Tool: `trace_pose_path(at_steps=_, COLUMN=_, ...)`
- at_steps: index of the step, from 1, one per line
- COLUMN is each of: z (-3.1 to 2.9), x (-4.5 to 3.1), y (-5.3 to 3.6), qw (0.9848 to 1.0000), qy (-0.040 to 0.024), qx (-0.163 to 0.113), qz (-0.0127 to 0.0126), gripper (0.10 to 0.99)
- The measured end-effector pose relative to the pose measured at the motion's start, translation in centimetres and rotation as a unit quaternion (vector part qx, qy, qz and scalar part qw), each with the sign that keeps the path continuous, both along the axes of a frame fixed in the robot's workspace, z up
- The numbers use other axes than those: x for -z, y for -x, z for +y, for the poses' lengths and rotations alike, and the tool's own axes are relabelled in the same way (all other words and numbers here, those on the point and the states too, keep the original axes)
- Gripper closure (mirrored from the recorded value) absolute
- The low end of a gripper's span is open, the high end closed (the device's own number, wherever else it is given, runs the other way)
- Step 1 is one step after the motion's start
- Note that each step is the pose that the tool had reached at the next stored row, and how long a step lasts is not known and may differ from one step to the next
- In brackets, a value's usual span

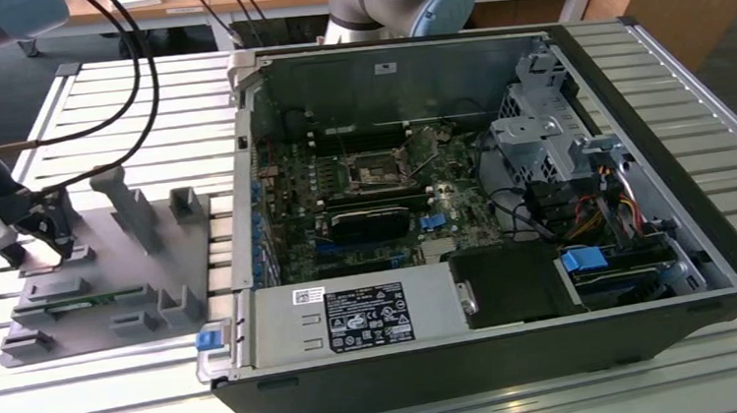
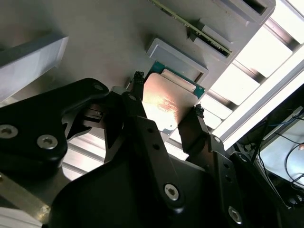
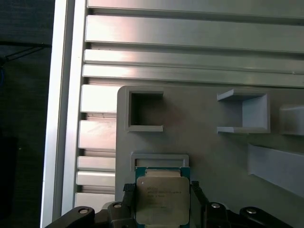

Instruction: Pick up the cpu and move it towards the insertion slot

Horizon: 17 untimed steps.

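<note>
The cpu [image 3: 163, 199] lies at one end of the grey tray [image 3: 209, 156], just against a low raised frame of the tray. Its silvery metal top faces upward, and a thin green edge shows on the side next to that frame. The hand [image 3: 162, 188] is closed on it: in both wrist views the two black fingertips [image 2: 137, 80] stand against two opposite edges of the cpu [image 2: 168, 99], with the chip filling all the space between them. It cannot be told whether the chip is already raised from the tray floor.

In the exterior view the hand [image 1: 36, 247] is low over the end of the tray [image 1: 137, 274] at the exterior view's left. The tray also carries several upright grey posts [image 1: 132, 210] and a narrow green memory stick [image 1: 80, 304] lying in a holder.

The tray rests on a slatted metal tabletop [image 1: 110, 99]. Just beside it, toward the exterior view's right, is an open computer case [image 1: 654, 145]. The insertion slot [image 1: 376, 173] is on the green motherboard inside the case, well apart from the hand. The posts of the tray and the case wall [image 1: 251, 176] stand between the hand and the slot. Black cables [image 1: 132, 48] hang above the tabletop near the hand.
</note>
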<state>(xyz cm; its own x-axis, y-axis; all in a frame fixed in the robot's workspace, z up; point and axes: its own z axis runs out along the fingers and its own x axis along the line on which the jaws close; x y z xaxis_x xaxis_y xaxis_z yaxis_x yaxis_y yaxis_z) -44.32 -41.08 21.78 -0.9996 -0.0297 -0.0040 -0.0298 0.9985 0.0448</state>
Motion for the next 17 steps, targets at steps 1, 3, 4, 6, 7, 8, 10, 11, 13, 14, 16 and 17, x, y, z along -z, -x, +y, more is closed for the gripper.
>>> trace_pose_path(at_steps=1, z=0.00, x=0.00, y=0.00, qw=1.0000, qy=0.0000, qx=0.000, qz=0.0000, gripper=0.545)
trace_pose_path(at_steps=3, z=0.02, x=-0.03, y=0.00, qw=1.0000, qy=0.0000, qx=0.000, qz=0.0000, gripper=0.545)
trace_pose_path(at_steps=4, z=0.03, x=-0.06, y=0.00, qw=1.0000, qy=0.0000, qx=0.000, qz=0.0001, gripper=0.545)
trace_pose_path(at_steps=6, z=0.03, x=-0.12, y=-0.01, qw=1.0000, qy=0.0000, qx=0.000, qz=0.0000, gripper=0.545)
trace_pose_path(at_steps=7, z=0.04, x=-0.14, y=0.00, qw=1.0000, qy=0.0000, qx=0.000, qz=0.0000, gripper=0.545)
trace_pose_path(at_steps=8, z=0.04, x=-0.16, y=0.00, qw=1.0000, qy=0.0000, qx=0.000, qz=-0.0001, gripper=0.545)
trace_pose_path(at_steps=10, z=0.05, x=-0.21, y=0.00, qw=1.0000, qy=0.0000, qx=0.000, qz=0.0000, gripper=0.545)
trace_pose_path(at_steps=11, z=0.06, x=-0.24, y=0.00, qw=1.0000, qy=0.0000, qx=0.000, qz=0.0000, gripper=0.545)
trace_pose_path(at_steps=13, z=0.06, x=-0.26, y=0.00, qw=1.0000, qy=0.0000, qx=0.000, qz=0.0000, gripper=0.545)
trace_pose_path(at_steps=14, z=0.06, x=-0.29, y=0.00, qw=1.0000, qy=0.0000, qx=0.000, qz=0.0000, gripper=0.545)
trace_pose_path(at_steps=16, z=0.06, x=-0.41, y=0.00, qw=1.0000, qy=0.0001, qx=0.000, qz=0.0001, gripper=0.545)
trace_pose_path(at_steps=17, z=0.07, x=-0.46, y=0.00, qw=1.0000, qy=0.0000, qx=0.000, qz=0.0000, gripper=0.545)
